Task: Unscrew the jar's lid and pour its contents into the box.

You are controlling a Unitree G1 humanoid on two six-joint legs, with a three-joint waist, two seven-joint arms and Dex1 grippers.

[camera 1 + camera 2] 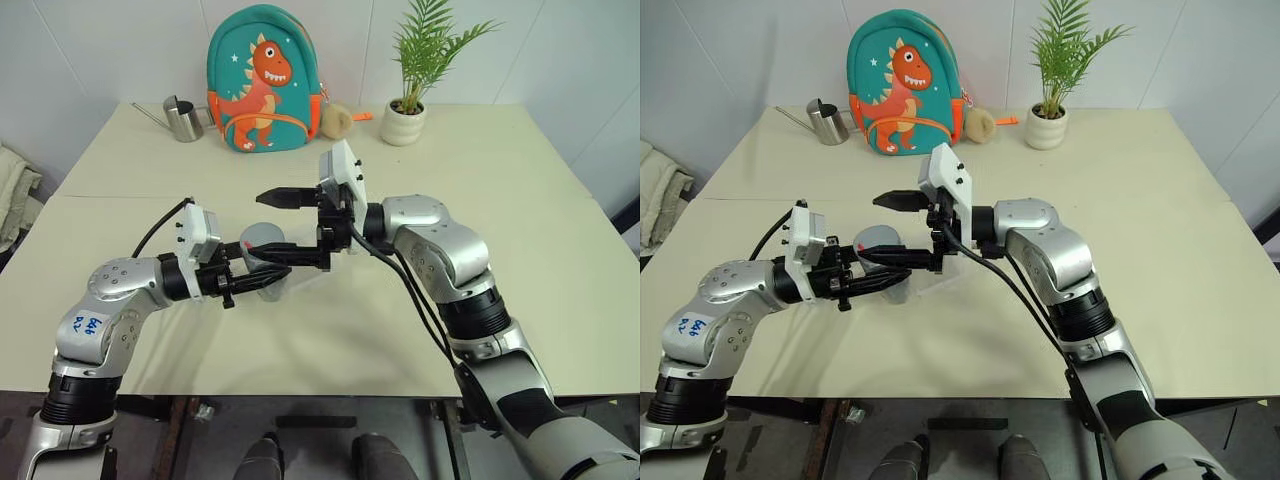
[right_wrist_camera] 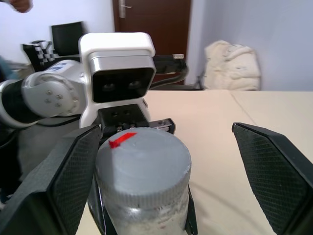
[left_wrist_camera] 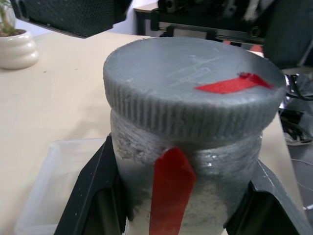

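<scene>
The left pincer (image 1: 262,283) is clamped on the body of the jar (image 3: 186,196), one black finger on each side just below the lid (image 3: 193,85), and holds it upright above the counter (image 1: 330,340). The ribbed grey lid is still seated on the jar, a red strip across its top and a second red mark on the wall beneath. The right pincer (image 1: 283,226) reaches in level from the opposite side with its jaws spread wide, one finger (image 2: 266,169) well clear of the lid and the other close beside it, neither gripping. The step in hand is judged to be unscrewing, at the point where the lid is free of the right pincer. The next move probably calls for closing squarely on the ribbed rim and turning while the left grip stays firm. Under and just beyond the jar lies the clear box (image 3: 54,183), ready for pouring. Farther back stand a backpack (image 1: 265,80) and a plant (image 1: 415,70).
</scene>
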